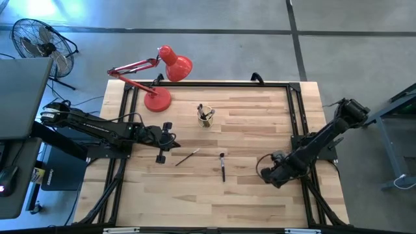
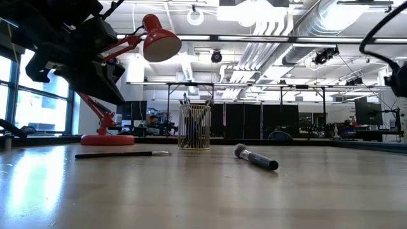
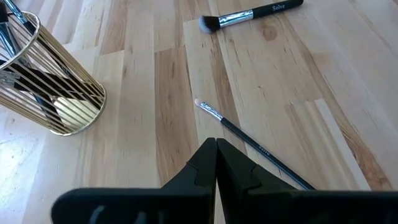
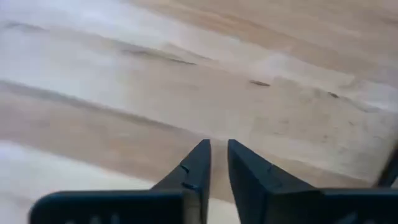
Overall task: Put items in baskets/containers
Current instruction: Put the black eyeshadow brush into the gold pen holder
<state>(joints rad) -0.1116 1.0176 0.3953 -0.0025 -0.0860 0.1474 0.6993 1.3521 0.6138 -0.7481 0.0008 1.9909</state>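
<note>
A small round cup of thin gold wires (image 1: 206, 116) (image 3: 53, 87) stands upright near the table's middle with several brushes standing in it. A thin dark brush (image 1: 187, 157) (image 3: 249, 140) lies flat on the wood. A thicker black brush (image 1: 222, 166) (image 3: 249, 14) lies flat to its right. My left gripper (image 3: 216, 144) (image 1: 174, 143) hovers shut just left of the thin brush and touches nothing. My right gripper (image 4: 217, 146) (image 1: 268, 170) points down over bare wood near the right edge, its fingers a narrow gap apart with nothing between them.
A red desk lamp (image 1: 159, 78) stands at the table's far left corner, its head reaching toward the cup. A black frame (image 1: 296, 110) runs along the table's edges. Bare wood (image 1: 214, 201) lies between the brushes and the near edge.
</note>
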